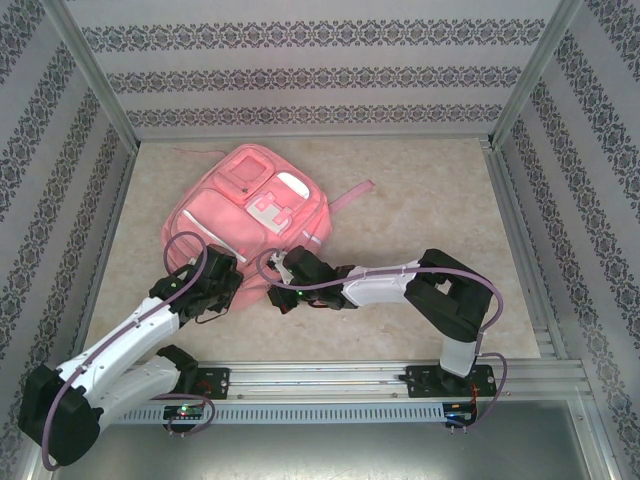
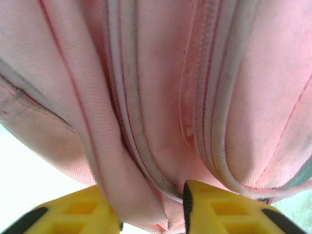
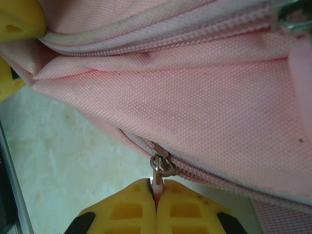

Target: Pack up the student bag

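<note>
The student bag (image 1: 250, 215) lies flat on the pale table (image 1: 430, 210), front side up, toward 10 o'clock from the table's middle. Its pale trim patches (image 1: 270, 210) face the camera. 1 pink strap (image 1: 350, 193) trails onto the table from its 3 o'clock side. The bag's near edge, at 6 o'clock, is where both arms meet it.

In the left wrist view, the left gripper (image 2: 151, 214) sits at 6 o'clock with its 2 yellow fingers (image 2: 78, 214) on either side of a hanging fold of the bag's pink fabric. The fold fills the gap between them and the pincer is closing on it, but has not yet grasped the bag's cloth. Zip lines and piped seams run up from the fold toward 12 o'clock.

In the right wrist view, the right gripper (image 3: 157, 195) is clenched, its 2 fingers pressed together at 6 o'clock on the zip pull (image 3: 157, 179). The metal slider (image 3: 162, 165) sits just above the fingertips on a zip track that runs away toward 4 o'clock.

From above, the left gripper is at the bag's 7 o'clock corner, and the right gripper is just beside it, toward 5 o'clock along the same edge.
</note>
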Controlling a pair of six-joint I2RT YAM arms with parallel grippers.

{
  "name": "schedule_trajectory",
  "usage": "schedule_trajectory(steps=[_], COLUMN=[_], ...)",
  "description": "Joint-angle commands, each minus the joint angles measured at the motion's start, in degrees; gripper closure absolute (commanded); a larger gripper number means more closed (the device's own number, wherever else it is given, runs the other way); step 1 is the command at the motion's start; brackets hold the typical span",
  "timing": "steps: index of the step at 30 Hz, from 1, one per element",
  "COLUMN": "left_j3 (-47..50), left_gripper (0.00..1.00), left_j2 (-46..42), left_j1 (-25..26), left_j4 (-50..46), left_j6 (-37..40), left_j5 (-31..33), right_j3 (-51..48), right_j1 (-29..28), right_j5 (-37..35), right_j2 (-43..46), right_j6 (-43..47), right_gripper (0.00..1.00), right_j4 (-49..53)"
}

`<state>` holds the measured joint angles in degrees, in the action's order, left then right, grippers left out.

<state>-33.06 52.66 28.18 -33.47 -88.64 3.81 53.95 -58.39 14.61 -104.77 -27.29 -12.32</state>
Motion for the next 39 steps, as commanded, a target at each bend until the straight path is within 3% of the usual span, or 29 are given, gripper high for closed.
schedule_trajectory(steps=[1,8,24,35,39], left_j3=[0.64,-0.05,-2.64,-2.11,-3.01], left_gripper=[0.77,1.00,1.00,1.00,1.00], left_j2=[0.43,-1.76,-4.07,-1.80,0.52], left_j1=[0.56,-0.16,-1.62,-1.58,-1.44], left_j4=[2.78,1.21,-1.87,2.92,4.67], left_j6=[0.41,2.45,6.09,7.71,9.28], left_j5=[2.98,3.36,2.09,-1.83,-3.73], right_j3=[-0.64,-3.47,-5.48,-9.57,-10.50], right_j1=[-0.34,1.42,4.61,8.21,9.48], right_j5=[-0.94,-1.96,-5.73,-14.55,-14.17], right_j2=[0.92,3.20,4.39,7.39,8.62], right_j6=[-0.37,-0.21,-0.74,-6.74,-6.97], right_gripper=[1.00,1.00,1.00,1.00,1.00], right_j4=[-0.96,-0.34,1.06,1.38,0.15])
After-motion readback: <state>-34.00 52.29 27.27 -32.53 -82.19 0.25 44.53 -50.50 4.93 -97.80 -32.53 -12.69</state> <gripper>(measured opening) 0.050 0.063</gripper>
